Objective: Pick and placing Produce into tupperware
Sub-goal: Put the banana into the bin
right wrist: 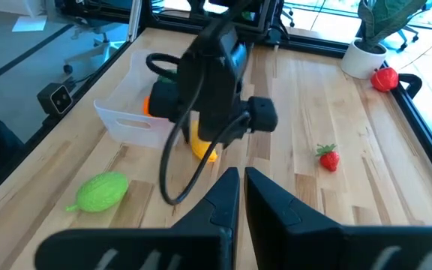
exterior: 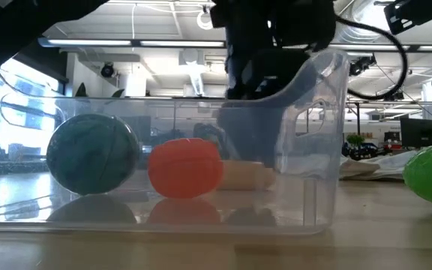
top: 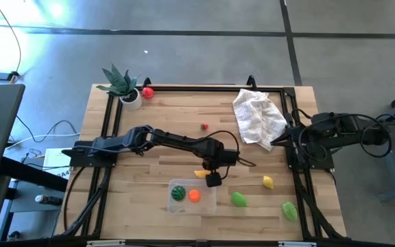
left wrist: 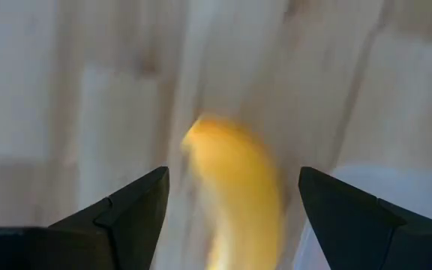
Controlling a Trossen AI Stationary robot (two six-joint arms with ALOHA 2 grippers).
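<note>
A yellow banana (top: 201,173) lies on the wooden table just beyond the far side of the clear tupperware (top: 208,204). Inside the tupperware sit a dark green round fruit (exterior: 92,154) and an orange one (exterior: 186,166). My left gripper (top: 212,178) points down over the banana (left wrist: 235,195), open. One finger (left wrist: 137,214) stands on either side of the banana, both apart from it. My right gripper (right wrist: 242,180) is shut and holds nothing, drawn back at the table's right edge. A lemon (top: 268,182), two green pieces (top: 238,199) (top: 289,210) and a strawberry (top: 204,126) lie loose.
A crumpled white checked cloth (top: 259,116) lies at the far right. A spiky plant in a white pot (top: 125,88) stands at the far left corner, with a red fruit (top: 147,92) beside it. A black frame (top: 184,88) runs along the table's edges.
</note>
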